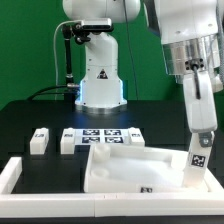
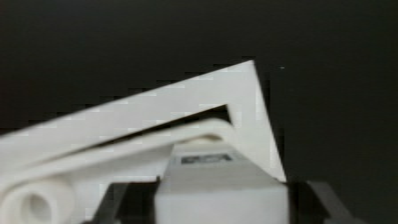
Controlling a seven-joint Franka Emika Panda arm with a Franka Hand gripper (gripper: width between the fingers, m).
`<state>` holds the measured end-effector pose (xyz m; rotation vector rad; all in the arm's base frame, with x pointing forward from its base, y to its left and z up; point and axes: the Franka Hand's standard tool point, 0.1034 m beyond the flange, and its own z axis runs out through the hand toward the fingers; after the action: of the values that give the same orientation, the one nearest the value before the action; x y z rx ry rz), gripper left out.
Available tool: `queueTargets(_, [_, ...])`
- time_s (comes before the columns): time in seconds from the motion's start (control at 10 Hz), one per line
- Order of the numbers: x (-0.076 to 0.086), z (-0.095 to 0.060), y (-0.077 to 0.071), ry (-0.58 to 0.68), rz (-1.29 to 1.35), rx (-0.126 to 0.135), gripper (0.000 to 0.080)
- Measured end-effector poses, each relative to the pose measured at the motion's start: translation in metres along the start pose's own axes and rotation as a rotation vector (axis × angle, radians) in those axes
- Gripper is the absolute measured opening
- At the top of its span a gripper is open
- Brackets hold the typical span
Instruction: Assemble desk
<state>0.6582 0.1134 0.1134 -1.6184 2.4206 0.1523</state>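
Wrist view: gripper (image 2: 222,200) clamped on a leg (image 2: 222,172), dark fingers (image 2: 135,204) either side. Top (image 2: 214,110) sits just beyond the leg tip, one corner dead ahead of the tool, rim running off both ways from it. Exterior view: leg upright, long axis vert., over the top's corner nearest the arm. Contact w/ top: can't tell. Spare legs (image 1: 40,140) well apart, beyond the top's far end. Judgement: next move opens the gripper and lets go of the leg at that corner.

Black table (image 1: 25,118) is faced from slightly above, mid-range; white rimmed plastic desk top (image 1: 130,165) is shared, seen close-up from wrist
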Motion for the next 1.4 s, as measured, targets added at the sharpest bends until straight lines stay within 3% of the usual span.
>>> queueTargets(0.3, [0.0, 0.001, 0.0, -0.004, -0.006, -0.002, 0.0317])
queueTargets(0.4, [-0.001, 0.001, 0.001, -0.006, -0.011, -0.003, 0.05])
queueTargets(0.5, [-0.001, 0.001, 0.001, -0.006, -0.016, -0.003, 0.05])
queueTargets(0.6, [-0.001, 0.001, 0.001, -0.006, -0.022, -0.003, 0.0618])
queueTargets(0.7, [-0.002, 0.0, 0.001, -0.007, -0.035, -0.002, 0.0643])
queueTargets(1.0, [-0.008, -0.041, -0.002, -0.039, -0.14, 0.038, 0.0649])
queueTargets(1.4, [-0.008, -0.035, 0.001, -0.035, -0.148, 0.03, 0.0649])
